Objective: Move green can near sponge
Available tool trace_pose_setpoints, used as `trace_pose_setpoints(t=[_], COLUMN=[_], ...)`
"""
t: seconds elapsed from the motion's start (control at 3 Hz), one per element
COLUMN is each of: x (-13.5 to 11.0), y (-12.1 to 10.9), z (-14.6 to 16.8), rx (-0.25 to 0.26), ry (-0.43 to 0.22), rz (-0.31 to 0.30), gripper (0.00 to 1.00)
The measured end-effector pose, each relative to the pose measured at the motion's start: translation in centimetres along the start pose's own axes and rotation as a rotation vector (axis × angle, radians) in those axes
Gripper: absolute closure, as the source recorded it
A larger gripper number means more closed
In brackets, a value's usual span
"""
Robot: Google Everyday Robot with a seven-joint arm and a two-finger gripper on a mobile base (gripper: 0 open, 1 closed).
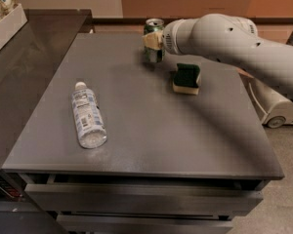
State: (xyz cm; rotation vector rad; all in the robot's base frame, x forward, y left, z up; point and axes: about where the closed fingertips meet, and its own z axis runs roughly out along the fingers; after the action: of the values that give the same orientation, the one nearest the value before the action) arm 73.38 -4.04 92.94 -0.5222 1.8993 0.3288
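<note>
The green can (153,27) is held upright just above the grey table (146,126) near its far edge, its silver top showing. My gripper (153,41) reaches in from the right and its pale fingers (150,40) are closed around the can's middle. The sponge (186,78), dark green on top with a yellow base, lies on the table just to the right of and nearer than the can, under my forearm.
A clear plastic water bottle (88,115) lies on its side at the left of the table. A darker counter (24,62) adjoins on the left, with a white box (7,26) at its far corner. Drawers run below the front edge.
</note>
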Motion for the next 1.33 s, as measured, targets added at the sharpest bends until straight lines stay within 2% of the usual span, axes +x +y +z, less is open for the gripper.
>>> trace_pose_setpoints(t=[0.33, 1.0, 1.33], x=[1.3, 3.7, 3.6], y=[-1.0, -2.4, -2.2], z=[-1.1, -1.7, -1.6], rx=[0.03, 0.075, 0.072], ry=[0.007, 0.026, 0.026], rz=[0.031, 0.07, 0.07], gripper=[0.83, 0.36, 0.13])
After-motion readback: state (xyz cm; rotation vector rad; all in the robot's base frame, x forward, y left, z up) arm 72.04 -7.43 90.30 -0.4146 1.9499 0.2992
